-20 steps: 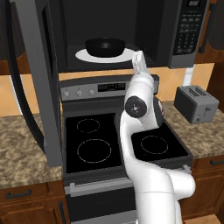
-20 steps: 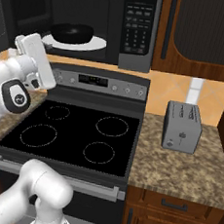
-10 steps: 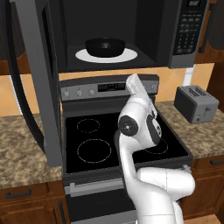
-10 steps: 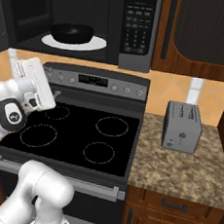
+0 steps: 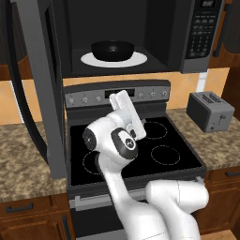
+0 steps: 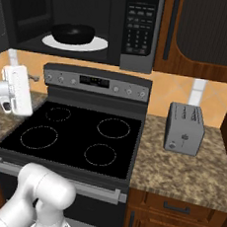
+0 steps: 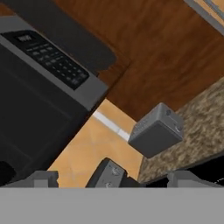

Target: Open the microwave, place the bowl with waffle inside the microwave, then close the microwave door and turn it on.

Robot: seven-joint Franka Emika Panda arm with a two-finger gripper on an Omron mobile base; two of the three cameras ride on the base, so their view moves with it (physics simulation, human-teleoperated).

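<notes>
Swung down and leftward since a second ago: white arm now folded low over the stove [image 5: 136,150], end effector [image 6: 16,89] no longer up by the oven cavity but at the stove's left edge, fingers spread wide, grasping nothing. At far left, microwave door [image 5: 40,84] hanging open over the granite desk [image 5: 23,159], unchanged. Right of it, inside the microwave [image 5: 140,35], the bowl [image 5: 112,49] sitting on the white turntable plate [image 5: 133,60], same spot as before; waffle inside too dark to make out. Further right, keypad strip [image 5: 202,35]. Below, control panel [image 6: 96,82] along the stove's far edge, four burner rings on the black glass. At right, grey toaster [image 5: 210,110] on the desk, well apart from the arm. Open door standing between arm and left desk
</notes>
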